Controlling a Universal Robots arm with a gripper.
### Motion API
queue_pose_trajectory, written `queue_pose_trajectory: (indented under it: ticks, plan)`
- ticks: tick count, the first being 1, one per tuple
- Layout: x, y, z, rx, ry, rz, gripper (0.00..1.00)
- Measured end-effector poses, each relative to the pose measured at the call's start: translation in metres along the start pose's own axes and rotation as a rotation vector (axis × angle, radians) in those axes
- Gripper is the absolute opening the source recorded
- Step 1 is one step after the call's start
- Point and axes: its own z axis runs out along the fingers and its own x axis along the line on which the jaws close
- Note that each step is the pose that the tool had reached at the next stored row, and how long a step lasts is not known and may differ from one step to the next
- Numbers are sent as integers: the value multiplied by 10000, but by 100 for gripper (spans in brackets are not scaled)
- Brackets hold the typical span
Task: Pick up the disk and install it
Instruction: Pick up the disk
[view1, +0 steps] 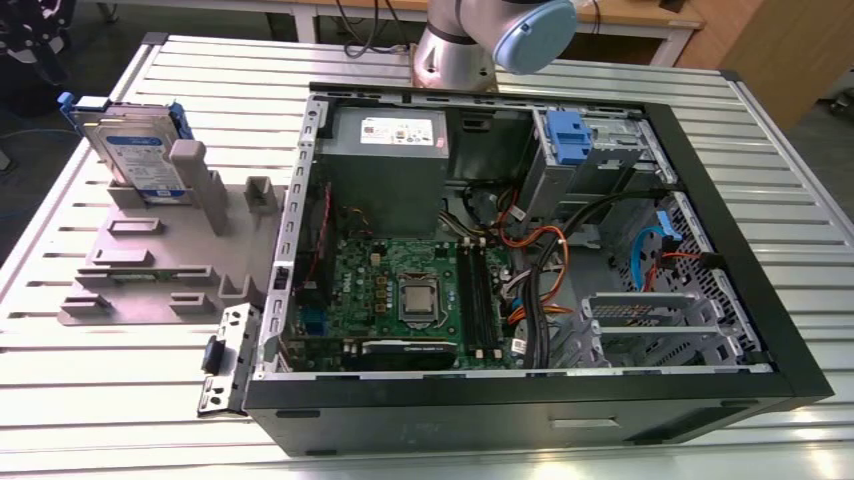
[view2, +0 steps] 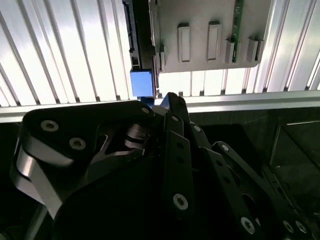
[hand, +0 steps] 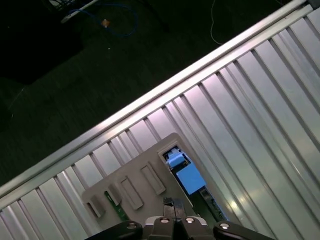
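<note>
Hovering above disk (hand: 187, 176) in stand (hand: 132, 172): end effector (hand: 173, 201) pressed together, empty.

Exterior view overlooks the whole table (view1: 80, 400); both wrist views share the fixture (view2: 200, 15) (hand: 131, 170).
</note>
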Motion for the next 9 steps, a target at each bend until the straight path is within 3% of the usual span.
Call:
queue_pose_trajectory:
  ticks: [9]
  plan:
    - [0,0,0,18,67,-1618,11]
